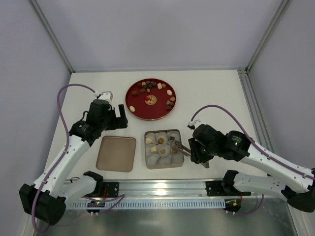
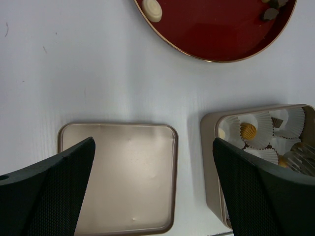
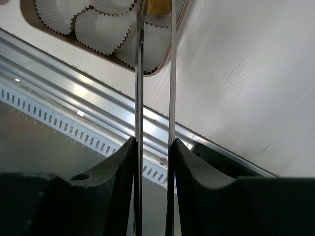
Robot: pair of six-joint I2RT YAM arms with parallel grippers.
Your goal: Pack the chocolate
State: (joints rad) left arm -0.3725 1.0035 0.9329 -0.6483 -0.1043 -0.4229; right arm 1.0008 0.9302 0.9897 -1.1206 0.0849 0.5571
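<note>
The chocolates lie along the far rim of a red round plate; they are dark brown, tan and cream. A square tin of pale paper cups holds a few chocolates. My right gripper is shut on metal tongs. The tong tips reach over the tin's right side. In the right wrist view the tong blades run up to a tan chocolate between their tips. My left gripper is open and empty above the tin's lid.
The left wrist view shows the lid, the tin wall, a tan chocolate in a cup and the plate with a cream candy. A metal rail runs along the near edge.
</note>
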